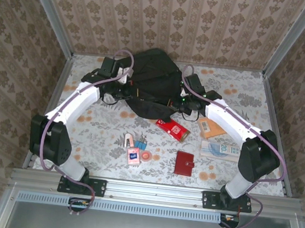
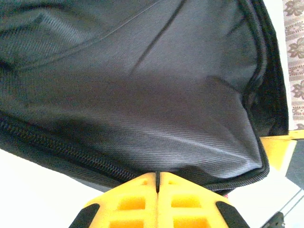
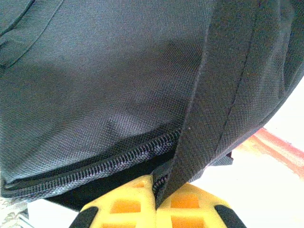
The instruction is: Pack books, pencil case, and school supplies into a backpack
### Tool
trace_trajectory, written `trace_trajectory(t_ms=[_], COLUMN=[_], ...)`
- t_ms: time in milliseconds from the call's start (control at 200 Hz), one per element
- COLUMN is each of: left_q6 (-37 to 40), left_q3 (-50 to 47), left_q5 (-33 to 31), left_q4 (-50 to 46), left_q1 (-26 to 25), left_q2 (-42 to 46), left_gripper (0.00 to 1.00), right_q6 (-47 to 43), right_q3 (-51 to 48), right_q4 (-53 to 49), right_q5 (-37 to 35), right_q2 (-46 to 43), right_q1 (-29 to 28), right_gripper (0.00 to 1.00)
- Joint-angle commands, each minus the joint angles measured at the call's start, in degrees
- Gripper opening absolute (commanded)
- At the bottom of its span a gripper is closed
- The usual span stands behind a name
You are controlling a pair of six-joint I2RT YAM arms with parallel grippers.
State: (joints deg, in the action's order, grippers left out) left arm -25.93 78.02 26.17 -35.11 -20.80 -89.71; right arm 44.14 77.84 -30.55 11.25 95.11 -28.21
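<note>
**Both claws clamped on the backpack, supplies loose on the worktop**

From here I see the black backpack [image 1: 154,70] lying at the far middle of the worktop [image 1: 94,140], with both arms reaching in from either side. My left claw [image 2: 157,175] is fully closed. Its yellow fingers [image 2: 133,199] meet right at the zipped rim of the bag's mouth and appear to pinch it, with grey lining spread above. My right claw [image 3: 154,178] is also closed, and a black webbing strap [image 3: 223,95] of the bag runs down between its fingers, next to a zip line.

Nearer the arm bases, the rest lies apart from the bag. A red box [image 1: 172,128] sits just below it, an orange-tan book [image 1: 212,128] under the right arm, and a white and blue book [image 1: 220,150] beside that. A dark red case [image 1: 184,163] lies near the front. To its left are a pink tape roll [image 1: 146,157], a pink card [image 1: 133,156] and blue binder clips [image 1: 141,143].
</note>
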Motion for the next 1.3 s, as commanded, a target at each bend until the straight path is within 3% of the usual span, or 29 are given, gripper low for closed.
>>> trace_trajectory(t_ms=[0, 50, 125, 175, 415, 550, 800, 1135, 1295], left_q6=[4.0, 4.1, 3.1, 2.1, -6.0, -10.2, -17.8, -18.8, -18.6], left_q3=[6.6, 8.1, 9.6, 10.1, 5.2, 4.2, 2.9, 1.0, 0.7], left_q5=[-6.9, -6.4, -4.3, -2.5, 5.5, 8.0, 12.2, 12.1, 12.1], left_q4=[-3.1, -3.5, -3.4, -3.2, 4.1, 8.0, 15.9, 17.0, 16.9], left_q1=[-0.7, -1.1, -1.3, -1.6, -5.9, -10.7, -14.5, -15.2, -15.2], left_q2=[-0.8, -1.6, -2.7, -3.3, -5.8, -8.8, -11.1, -10.4, -10.5], left_gripper=[0.00, 0.00, 0.00, 0.00, 0.00, 0.00, 0.00, 0.00, 0.00], right_q6=[-3.7, -4.6, -4.6, -3.1, 16.2, 25.4, 38.3, 39.2, 39.0], right_q3=[2.3, 3.1, 4.2, 4.4, -0.7, -5.2, -15.1, -17.3, -17.5], right_q4=[-9.0, -9.4, -10.2, -10.2, -1.1, 3.1, 9.5, 17.6, 20.2], right_q5=[-7.5, -7.5, -7.3, -6.4, 4.2, 3.1, -2.3, -4.0, -1.0], right_q2=[0.5, 1.0, 1.2, 0.6, -5.2, -7.2, -10.1, -6.2, -3.7], right_q1=[1.8, 1.7, 1.6, 1.7, 1.5, 0.2, 0.1, 1.9, 1.7], right_gripper=[0.06, 0.16, 0.40, 0.48, 0.56, 0.62, 0.62, 0.57, 0.41])
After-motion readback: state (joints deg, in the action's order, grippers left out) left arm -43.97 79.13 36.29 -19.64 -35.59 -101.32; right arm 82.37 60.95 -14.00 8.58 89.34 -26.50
